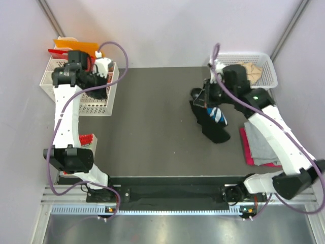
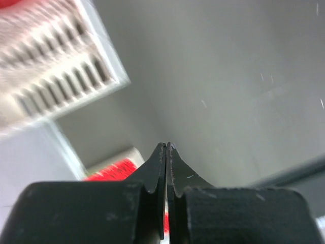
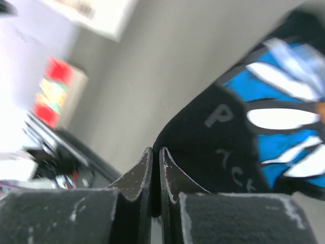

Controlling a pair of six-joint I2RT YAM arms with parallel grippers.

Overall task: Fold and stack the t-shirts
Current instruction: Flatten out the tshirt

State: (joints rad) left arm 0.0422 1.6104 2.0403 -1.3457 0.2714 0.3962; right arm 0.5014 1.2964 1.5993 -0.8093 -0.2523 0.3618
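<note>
Right gripper [image 3: 156,152], closest to its own wrist lens, is pinched shut on an edge of the black t-shirt [image 3: 213,168], whose blue-and-white petal print shows just beside the jaws. On the dark table [image 1: 152,132] this shirt, the largest garment in view, hangs crumpled and unfolded from the grip, right of centre, with its lower part apparently resting on the surface. The task is judged partway done. A grey t-shirt [image 1: 261,140] lies flat on a magenta t-shirt [image 1: 245,147], forming a stack at the right edge toward the near side. A beige t-shirt [image 1: 252,71] sits bunched in the white basket [image 1: 269,65] at the far right corner, not yet folded. The black shirt thus appears to be the piece in hand, with the beige one left. Right arm [image 1: 277,137] reaches from its near base toward the far side, elbow out to the right and wrist turned left over the shirt. Left arm [image 1: 65,117] stands upright at the left, its wrist above the slotted rack [image 1: 96,104]. Left gripper [image 2: 166,148] is closed tight on nothing.
</note>
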